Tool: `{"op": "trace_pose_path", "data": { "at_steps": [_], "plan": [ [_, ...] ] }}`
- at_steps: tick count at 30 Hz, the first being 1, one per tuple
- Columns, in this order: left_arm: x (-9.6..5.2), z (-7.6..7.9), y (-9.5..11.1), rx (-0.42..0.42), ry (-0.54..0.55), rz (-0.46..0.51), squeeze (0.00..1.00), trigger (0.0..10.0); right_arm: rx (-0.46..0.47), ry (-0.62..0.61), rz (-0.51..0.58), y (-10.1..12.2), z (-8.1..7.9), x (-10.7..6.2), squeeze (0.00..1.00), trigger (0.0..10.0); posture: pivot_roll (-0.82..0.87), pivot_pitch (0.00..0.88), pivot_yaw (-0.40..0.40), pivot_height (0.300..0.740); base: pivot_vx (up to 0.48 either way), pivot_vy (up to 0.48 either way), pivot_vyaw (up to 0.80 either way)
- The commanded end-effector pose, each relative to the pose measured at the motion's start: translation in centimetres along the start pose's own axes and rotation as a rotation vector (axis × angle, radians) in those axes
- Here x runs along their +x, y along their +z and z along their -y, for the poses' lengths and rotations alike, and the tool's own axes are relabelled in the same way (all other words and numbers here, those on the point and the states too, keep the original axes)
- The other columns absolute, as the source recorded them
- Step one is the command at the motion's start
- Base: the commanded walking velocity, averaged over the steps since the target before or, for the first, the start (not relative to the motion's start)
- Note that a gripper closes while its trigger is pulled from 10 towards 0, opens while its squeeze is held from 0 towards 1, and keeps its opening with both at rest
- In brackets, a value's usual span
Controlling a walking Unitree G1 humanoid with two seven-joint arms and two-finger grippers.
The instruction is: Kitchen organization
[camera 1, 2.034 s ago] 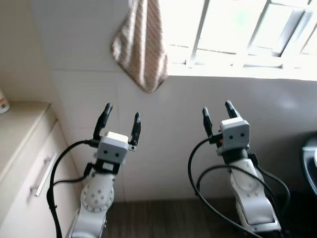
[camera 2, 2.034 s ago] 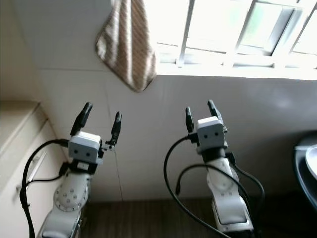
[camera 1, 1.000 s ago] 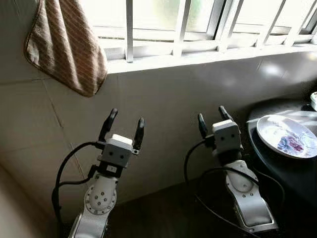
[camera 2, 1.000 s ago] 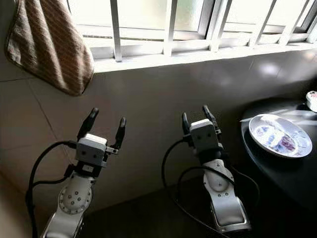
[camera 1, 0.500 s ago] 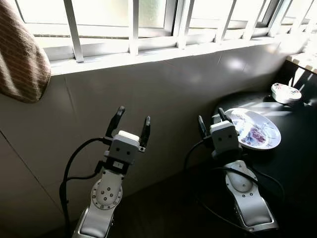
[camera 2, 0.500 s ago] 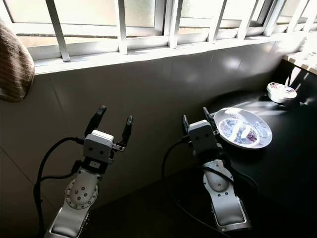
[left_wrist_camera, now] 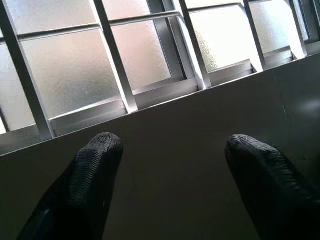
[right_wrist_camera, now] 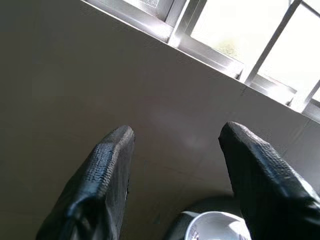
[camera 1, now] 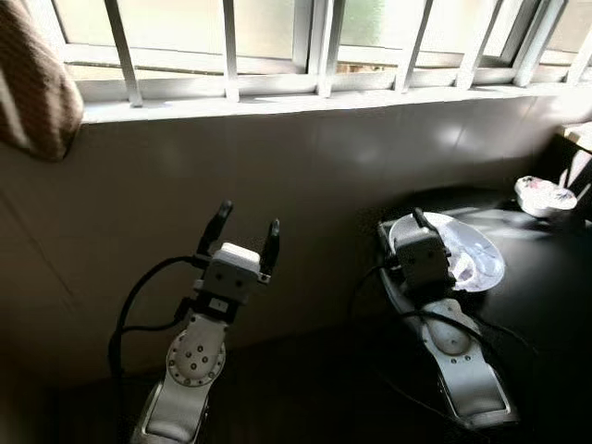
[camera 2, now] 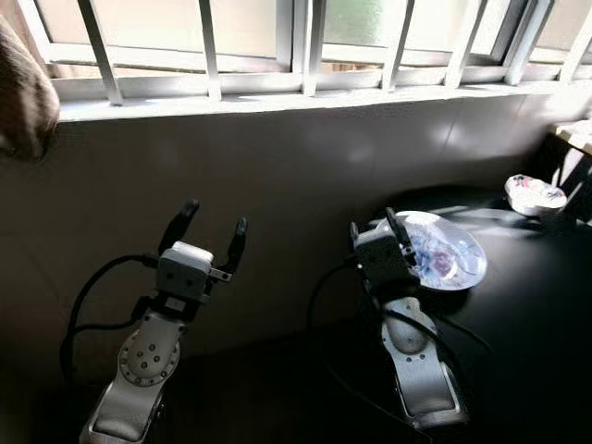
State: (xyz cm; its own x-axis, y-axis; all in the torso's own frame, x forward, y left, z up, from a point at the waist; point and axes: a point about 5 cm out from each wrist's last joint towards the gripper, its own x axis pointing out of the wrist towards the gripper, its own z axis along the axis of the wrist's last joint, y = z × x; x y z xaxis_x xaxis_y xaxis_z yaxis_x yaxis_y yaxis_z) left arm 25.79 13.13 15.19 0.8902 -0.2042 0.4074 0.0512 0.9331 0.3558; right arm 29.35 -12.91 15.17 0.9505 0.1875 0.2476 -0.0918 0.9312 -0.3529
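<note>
Head views
Writing: no brand, label or lettering can be made out on anything seen.
Room: a tiled wall (camera 1: 305,166) is faced, dim below and lit along its top by a barred window (camera 1: 277,37) with frosted panes and a pale sill.
Cloth: a brown striped towel (camera 1: 32,83) is seen hanging at the upper left, beside the window.
Surface: a dark round table (camera 2: 546,305) is placed at the right, against the wall.
Plate: a white plate (camera 2: 442,252) with a purple and pink flower pattern is set on the table near its left edge.
Dish: a small white dish (camera 2: 536,194) is seen farther back on the table, well apart from the plate.
Left gripper (camera 1: 244,233): raised before the wall, fingers spread wide, nothing held.
Right gripper (camera 2: 376,230): raised just beside the plate's near rim, fingers parted, nothing held; contact with the plate cannot be told.

Left wrist view
Fingers (left_wrist_camera: 90,175): spread wide apart, with bare wall and frosted panes seen between them.

Right wrist view
Fingers (right_wrist_camera: 107,170): held apart and empty, pointed at the wall.
Plate rim (right_wrist_camera: 212,231): seen low between the fingertips, untouched.
</note>
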Motion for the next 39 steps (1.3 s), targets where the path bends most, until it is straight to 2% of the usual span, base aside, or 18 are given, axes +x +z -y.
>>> {"op": "trace_pose_path", "data": {
  "at_steps": [1, 8, 12, 19, 23, 29, 35, 39],
  "plan": [
    [0.5, 0.9, 0.5, -0.028, -0.02, 0.021, 0.0, 10.0, -0.003, -0.03, -0.046, -0.9, 1.4, -0.3, 0.0, 10.0, 0.04, 0.0, -0.045, 0.74, 0.0, 0.0, 0.0],
    [0.5, 0.9, 0.2, -0.037, -0.021, -0.001, 0.0, 10.0, -0.066, 0.005, -0.06, -1.1, 1.0, -0.4, 0.0, 10.0, 0.04, 0.0, -0.047, 0.74, 0.102, 0.0, 0.3],
    [0.4, 0.9, 0.1, -0.045, -0.011, -0.008, 0.0, 10.0, -0.002, -0.01, -0.076, -1.4, 1.1, -0.4, 0.0, 10.0, 0.04, 0.0, -0.049, 0.74, 0.48, 0.0, 0.6],
    [0.5, 0.9, 0.1, -0.05, -0.006, -0.013, 0.0, 10.0, -0.045, 0.018, -0.084, -1.6, 1.0, -0.5, 0.0, 10.0, 0.03, 0.0, -0.05, 0.74, 0.476, 0.0, 0.0],
    [0.5, 0.9, 0.1, -0.053, -0.006, -0.011, 0.0, 10.0, -0.059, 0.025, -0.09, -1.7, 0.9, -0.5, 0.0, 10.0, 0.03, 0.0, -0.05, 0.74, 0.472, 0.0, 0.8],
    [0.4, 1.0, 0.1, -0.057, -0.008, -0.007, 0.0, 10.0, -0.004, 0.015, -0.12, -2.2, 1.1, -0.6, 0.0, 10.0, 0.03, 0.0, -0.049, 0.74, 0.0, 0.0, 0.4],
    [0.4, 1.1, 0.1, -0.059, -0.016, -0.01, 0.0, 10.0, 0.016, 0.059, -0.157, -2.7, 0.7, -0.7, 0.0, 10.0, 0.03, 0.0, -0.049, 0.74, 0.0, 0.0, 0.0],
    [0.5, 1.1, 0.0, -0.056, -0.02, -0.015, 0.0, 10.0, 0.064, 0.097, -0.224, -3.6, 0.2, -1.0, 0.0, 10.0, 0.03, 0.0, -0.049, 0.74, 0.0, 0.0, 0.0]
  ]
}}
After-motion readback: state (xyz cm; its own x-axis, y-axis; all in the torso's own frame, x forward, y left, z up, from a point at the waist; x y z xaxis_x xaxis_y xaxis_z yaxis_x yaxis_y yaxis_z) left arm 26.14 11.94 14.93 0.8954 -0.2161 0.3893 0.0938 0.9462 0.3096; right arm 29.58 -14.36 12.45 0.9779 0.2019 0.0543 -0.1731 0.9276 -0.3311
